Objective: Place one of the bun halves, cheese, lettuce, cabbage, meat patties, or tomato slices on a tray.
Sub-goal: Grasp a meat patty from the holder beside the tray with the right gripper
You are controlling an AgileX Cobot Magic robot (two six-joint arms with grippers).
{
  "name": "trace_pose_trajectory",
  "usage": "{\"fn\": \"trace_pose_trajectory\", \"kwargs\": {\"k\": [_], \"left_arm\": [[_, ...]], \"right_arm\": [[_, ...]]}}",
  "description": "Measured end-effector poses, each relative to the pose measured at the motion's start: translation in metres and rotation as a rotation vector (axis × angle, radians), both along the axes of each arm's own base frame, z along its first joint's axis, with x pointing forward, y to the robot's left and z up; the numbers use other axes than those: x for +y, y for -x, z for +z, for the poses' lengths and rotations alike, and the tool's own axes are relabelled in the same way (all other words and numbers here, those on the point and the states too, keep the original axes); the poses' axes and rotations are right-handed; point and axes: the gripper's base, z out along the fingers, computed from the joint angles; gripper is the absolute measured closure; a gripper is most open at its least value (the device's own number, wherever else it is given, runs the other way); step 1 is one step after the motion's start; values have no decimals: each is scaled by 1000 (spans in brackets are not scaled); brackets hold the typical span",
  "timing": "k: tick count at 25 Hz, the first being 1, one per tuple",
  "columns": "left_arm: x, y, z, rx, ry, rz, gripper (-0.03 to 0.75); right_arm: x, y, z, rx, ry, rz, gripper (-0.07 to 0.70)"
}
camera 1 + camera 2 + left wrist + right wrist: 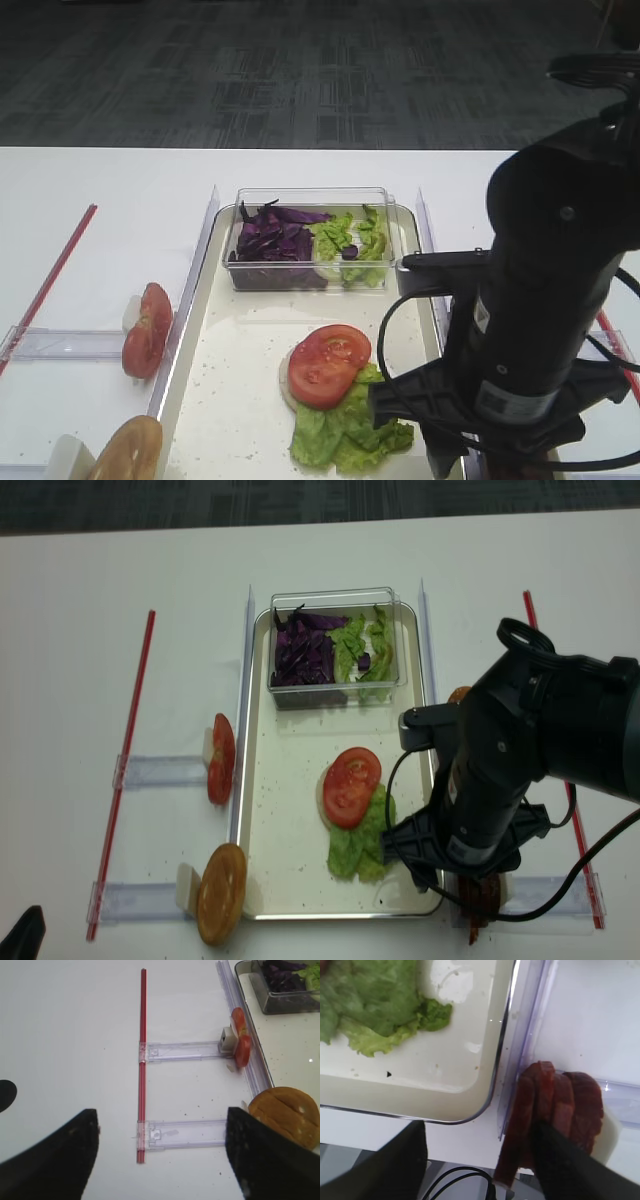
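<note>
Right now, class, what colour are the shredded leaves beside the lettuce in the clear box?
Dark purple: the cabbage shows best in the exterior high view.

I count one tray (262, 810). On it sits one clear plastic box (335, 645) holding one heap of cabbage (300, 650) and one of lettuce (362, 645). Also on the tray: two tomato slices (350, 785) and one lettuce leaf (358, 845). Left of the tray stand two upright tomato slices (221, 758) and one bun half (221, 892). Right of the tray I see about three meat patties (555, 1105). Two red rods (125, 760) flank the tray.
</note>
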Motion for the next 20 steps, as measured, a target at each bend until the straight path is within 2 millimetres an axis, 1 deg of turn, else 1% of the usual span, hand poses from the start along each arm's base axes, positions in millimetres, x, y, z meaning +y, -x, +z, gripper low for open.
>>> {"fn": "trace_pose_trajectory", "kwargs": {"k": [2,4,7,9,14,17,20], "left_arm": [[0,0,0,0,0,0,225],[0,0,0,0,0,0,225],[0,0,0,0,0,0,225],[0,0,0,0,0,0,225],[0,0,0,0,0,0,225],[0,0,0,0,0,0,225],[0,0,0,0,0,0,225]], "right_arm": [[-1,0,-1,0,10,6,202],[-2,0,-1,1,22,14,279],[-2,-1,-2,1,31,19,375],[-2,-1,-2,-1,32,21,409],[-3,-1,-2,1,41,24,447],[-4,-1,-2,1,48,28,507],[-4,-1,-2,0,50,27,513]]}}
